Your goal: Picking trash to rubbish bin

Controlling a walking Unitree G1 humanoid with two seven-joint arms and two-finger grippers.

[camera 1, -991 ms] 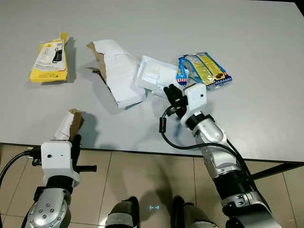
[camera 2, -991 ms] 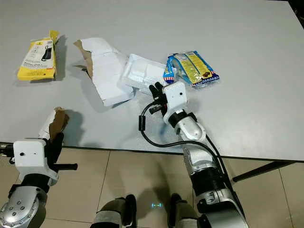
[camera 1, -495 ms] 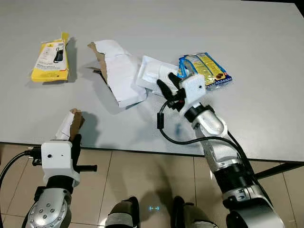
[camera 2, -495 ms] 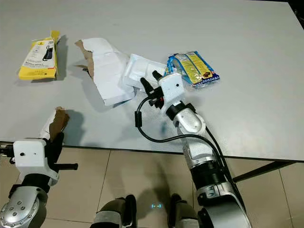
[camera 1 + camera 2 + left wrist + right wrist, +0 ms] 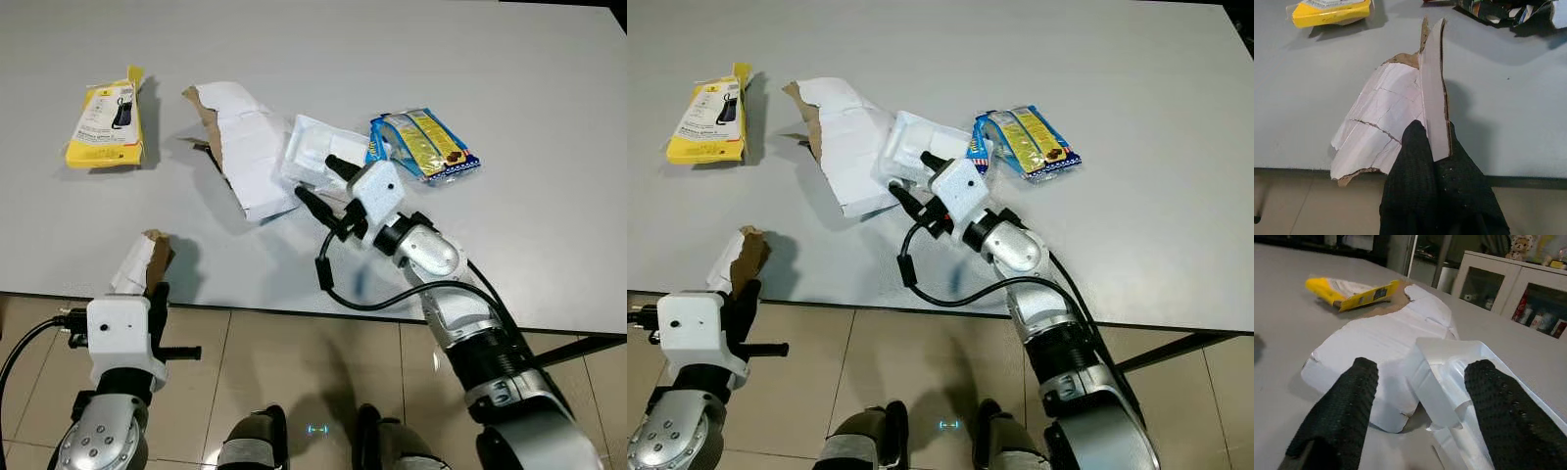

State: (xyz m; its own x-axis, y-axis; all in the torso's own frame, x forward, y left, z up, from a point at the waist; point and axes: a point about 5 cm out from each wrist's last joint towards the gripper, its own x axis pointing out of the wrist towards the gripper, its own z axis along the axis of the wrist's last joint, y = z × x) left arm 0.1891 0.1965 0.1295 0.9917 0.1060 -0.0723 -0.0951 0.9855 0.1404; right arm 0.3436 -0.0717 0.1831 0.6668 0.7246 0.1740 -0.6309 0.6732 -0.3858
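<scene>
Swinging leftward from where it was pointing a second ago, the right hand (image 5: pixel 326 188) is now aiming its spread black fingers (image 5: pixel 1332 421) at the near corner of the white plastic tray (image 5: pixel 318 149), with one finger lying along the tray's near edge and the other stretching toward the torn white cardboard (image 5: pixel 245 147); the fingers are standing wide apart and are gripping nothing. Nearest the robot, at the front edge of the grey surface (image 5: pixel 549 108), the left hand (image 5: pixel 1432 161) is pinching a torn scrap of cardboard (image 5: pixel 1396 122) between its closed fingers, and the scrap is sticking up and out over the surface edge, with its white face on one side and brown backing on the other. Farther in, the torn white cardboard is lying flat with its ragged brown edge turned to the left, and the white plastic tray is resting partly on top of its right side, just beyond the right hand's fingertips. Just right of the tray and touching it, a blue and yellow snack wrapper (image 5: pixel 423 145) is lying beside the right wrist. Well apart, at the far left of the surface, a yellow package (image 5: pixel 105 127) is lying by itself.
</scene>
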